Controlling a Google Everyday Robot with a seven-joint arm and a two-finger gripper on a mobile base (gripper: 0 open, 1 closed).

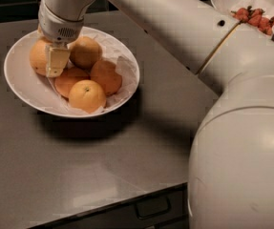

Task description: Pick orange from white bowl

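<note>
The white bowl (19, 87) sits at the left of the dark table, lined with crinkled white paper and holding several oranges. The orange (37, 56), large and pale yellow-orange, lies at the bowl's left side. A slightly smaller yellowish orange (86, 51) lies to its right, and smaller deep-orange ones (86, 95) lie in front. My gripper (50, 67) reaches down at a slant into the bowl, with its cream-coloured tip pressed against the right side of the orange and covering part of it.
My thick white arm (184, 27) crosses from upper left to the right, and its base (244, 161) fills the lower right. A deeper white bowl with red strawberries (251, 14) stands at the far right. The table's front edge (103, 209) runs along the bottom.
</note>
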